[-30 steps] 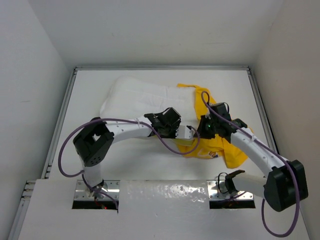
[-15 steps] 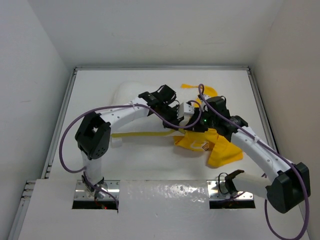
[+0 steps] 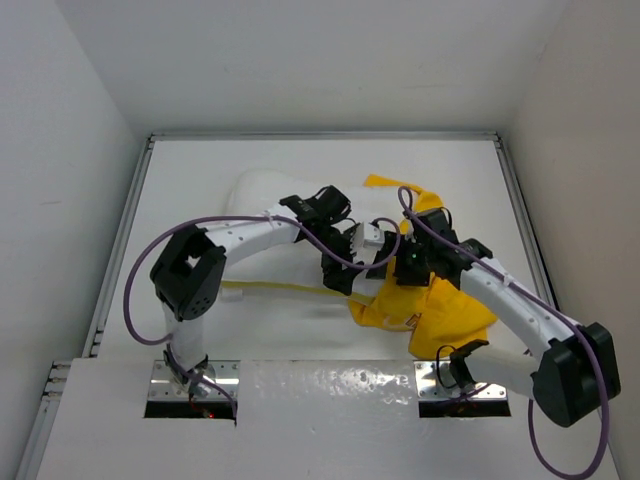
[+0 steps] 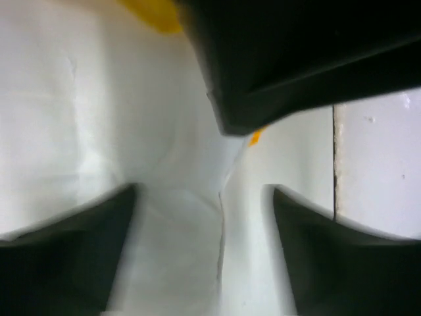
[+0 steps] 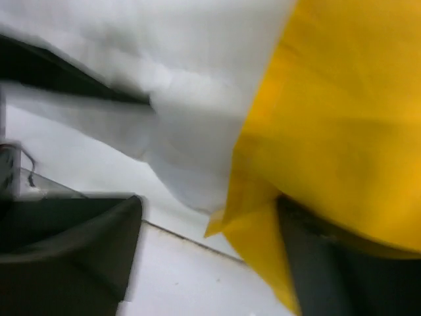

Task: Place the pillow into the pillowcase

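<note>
The white pillow (image 3: 262, 192) lies at the table's middle, its near edge with a yellow band (image 3: 280, 290) showing under my left arm. The yellow pillowcase (image 3: 445, 312) is bunched against the pillow's right end. My left gripper (image 3: 342, 268) and right gripper (image 3: 388, 262) meet there, almost touching. In the left wrist view my gripper (image 4: 204, 197) stands open over white pillow (image 4: 118, 112) fabric, nothing pinched. In the right wrist view my gripper (image 5: 210, 204) is open too; the pillowcase (image 5: 342, 112) drapes over its right finger (image 5: 342, 270), beside the pillow (image 5: 191, 79).
White walls close the table (image 3: 180, 175) in on three sides, with a raised rail (image 3: 122, 235) on the left and another (image 3: 520, 215) on the right. Purple cables (image 3: 135, 290) loop off both arms. The right gripper's black body (image 4: 296, 59) fills the top of the left wrist view.
Both grippers were shut and now stand open. Both hands came nearer than half a second ago, and the pillowcase bunch has shifted toward the near edge.
</note>
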`<state>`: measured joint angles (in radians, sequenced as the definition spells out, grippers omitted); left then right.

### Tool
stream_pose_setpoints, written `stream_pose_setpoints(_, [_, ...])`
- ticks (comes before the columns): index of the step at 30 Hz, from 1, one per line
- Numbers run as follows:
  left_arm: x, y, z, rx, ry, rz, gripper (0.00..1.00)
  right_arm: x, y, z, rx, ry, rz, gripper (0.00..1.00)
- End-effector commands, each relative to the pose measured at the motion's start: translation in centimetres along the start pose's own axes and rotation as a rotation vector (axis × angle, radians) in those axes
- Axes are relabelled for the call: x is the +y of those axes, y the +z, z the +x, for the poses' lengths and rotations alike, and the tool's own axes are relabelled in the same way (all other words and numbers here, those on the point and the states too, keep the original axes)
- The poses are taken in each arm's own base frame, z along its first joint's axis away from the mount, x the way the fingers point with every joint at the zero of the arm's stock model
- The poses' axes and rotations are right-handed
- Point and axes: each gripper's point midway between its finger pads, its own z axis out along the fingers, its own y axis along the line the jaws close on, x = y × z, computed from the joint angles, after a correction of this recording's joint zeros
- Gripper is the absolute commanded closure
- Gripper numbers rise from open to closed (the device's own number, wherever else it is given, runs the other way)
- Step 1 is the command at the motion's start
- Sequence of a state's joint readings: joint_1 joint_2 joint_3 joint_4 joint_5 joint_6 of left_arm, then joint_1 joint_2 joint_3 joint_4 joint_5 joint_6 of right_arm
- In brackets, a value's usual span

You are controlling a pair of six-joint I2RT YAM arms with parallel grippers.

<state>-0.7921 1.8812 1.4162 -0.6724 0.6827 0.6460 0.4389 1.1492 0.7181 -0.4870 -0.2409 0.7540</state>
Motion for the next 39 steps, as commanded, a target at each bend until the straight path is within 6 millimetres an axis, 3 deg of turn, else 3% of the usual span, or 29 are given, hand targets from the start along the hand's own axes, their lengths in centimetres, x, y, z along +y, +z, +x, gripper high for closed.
stream_pose_setpoints(1, [-0.8,-4.0,-3.7,-0.12,0.109,0.022,0.06,1.1,-2.9,-2.6,-0.104,-0.133,0.033,0.09])
stream_pose_setpoints(2, [-0.7,-5.0,-3.4,-0.115,0.09,0.014,0.01,0.9,-3.6,-3.2,-0.131,-0.156,0.056,0.01])
stream_pose_setpoints(4, [0.1,-7.8,-3.8,-0.134,0.1,-0.043,0.0,0.4,-5.6,-5.3,-0.203,-0.158,0.121,0.01])
stream_pose_setpoints(7, [0.8,-9.9,-5.0,-0.142,0.109,-0.092,0.0,0.0,-7.2,-8.2,-0.256,-0.142,0.173,0.02])
stream_pose_setpoints(8, [0.9,-10.3,-5.4,-0.146,0.108,-0.106,0.0,-0.2,-7.4,-9.1,-0.268,-0.14,0.182,0.08])
stream_pose_setpoints(9, [2.0,-11.2,-6.3,-0.165,0.068,-0.158,0.0,-0.4,-8.3,-11.0,-0.31,-0.116,0.194,0.5])
stream_pose_setpoints(10, [3.0,-11.8,-6.6,-0.178,0.029,-0.201,0.0,-1.2,-7.6,-11.9,-0.294,-0.088,0.222,0.77])
stream_pose_setpoints(11, [5.2,-13.3,-6.1,-0.187,-0.034,-0.283,0.04,-1.7,-7.5,-12.9,-0.296,-0.065,0.237,0.95])
stream_pose_setpoints(12, [7.0,-14.6,-6.7,-0.238,-0.122,-0.34,0.47,-2.5,-8.4,-15.2,-0.346,-0.037,0.28,1.0])
stream_pose_setpoints(13, [8.7,-15.9,-6.5,-0.269,-0.202,-0.398,0.73,-3.7,-7.1,-16.1,-0.325,-0.021,0.325,1.0])
stream_pose_setpoints(14, [11.8,-18.9,-4.8,-0.303,-0.299,-0.496,0.92,-4.0,-7.3,-17.8,-0.352,-0.016,0.349,0.97])
stream_pose_setpoints(15, [13.5,-20.5,-4.0,-0.333,-0.356,-0.539,0.99,-4.9,-6.9,-18.8,-0.359,-0.004,0.395,0.8])
stream_pose_setpoints(16, [15.4,-21.4,-3.0,-0.358,-0.426,-0.573,0.99,-6.6,-6.8,-19.9,-0.378,0.021,0.475,0.53])
stream_pose_setpoints(17, [17.9,-24.5,-0.9,-0.368,-0.49,-0.679,0.79,-7.5,-5.5,-21.2,-0.372,0.037,0.515,0.2])
stream_pose_setpoints(18, [19.2,-25.5,0.3,-0.364,-0.527,-0.718,0.64,-8.3,-5.1,-21.9,-0.38,0.06,0.547,0.12])
stream_pose_setpoints(20, [22.1,-27.0,4.0,-0.321,-0.609,-0.807,0.41,-9.7,-3.2,-23.6,-0.397,0.119,0.572,0.01])
stream_pose_setpoints(21, [23.5,-27.5,4.9,-0.311,-0.624,-0.835,0.31,-10.0,-2.6,-24.1,-0.399,0.135,0.575,0.01])
stream_pose_setpoints(23, [25.2,-29.2,6.4,-0.305,-0.643,-0.908,0.24,-10.3,-0.3,-25.0,-0.378,0.163,0.563,0.01])
stream_pose_setpoints(26, [27.2,-29.2,8.7,-0.281,-0.664,-0.926,0.19,-9.7,2.6,-25.9,-0.347,0.187,0.495,0.01])
stream_pose_setpoints(27, [28.0,-28.1,10.2,-0.251,-0.683,-0.908,0.18,-10.4,4.7,-25.4,-0.302,0.197,0.488,0.04])
stream_pose_setpoints(29, [28.6,-26.8,11.9,-0.218,-0.711,-0.889,0.17,-9.3,6.5,-25.9,-0.267,0.215,0.415,0.1])
stream_pose_setpoints(30, [28.8,-25.3,13.3,-0.192,-0.747,-0.865,0.17,-9.6,8.5,-25.3,-0.22,0.229,0.399,0.21])
stream_pose_setpoints(32, [28.3,-22.8,15.0,-0.192,-0.804,-0.814,0.2,-7.8,10.1,-25.9,-0.202,0.225,0.31,0.37])
stream_pose_setpoints(33, [28.0,-22.0,15.2,-0.199,-0.808,-0.792,0.23,-7.6,11.3,-25.7,-0.186,0.222,0.295,0.55])
stream_pose_setpoints(34, [27.2,-20.8,14.9,-0.217,-0.802,-0.742,0.29,-6.6,11.7,-26.8,-0.212,0.198,0.262,0.63])
stream_pose_setpoints(35, [26.0,-19.8,15.2,-0.216,-0.79,-0.712,0.44,-5.3,12.5,-26.8,-0.21,0.168,0.24,0.69])
stream_pose_setpoints(36, [25.2,-19.3,14.9,-0.219,-0.766,-0.679,0.48,-4.9,14.0,-26.5,-0.179,0.132,0.212,0.74])
stream_pose_setpoints(37, [23.3,-17.5,14.6,-0.228,-0.746,-0.588,0.53,-3.0,14.2,-28.0,-0.2,0.091,0.171,0.77])
stream_pose_setpoints(39, [19.4,-16.9,12.7,-0.241,-0.626,-0.489,0.64,1.0,17.2,-27.4,-0.14,-0.001,0.098,0.89])
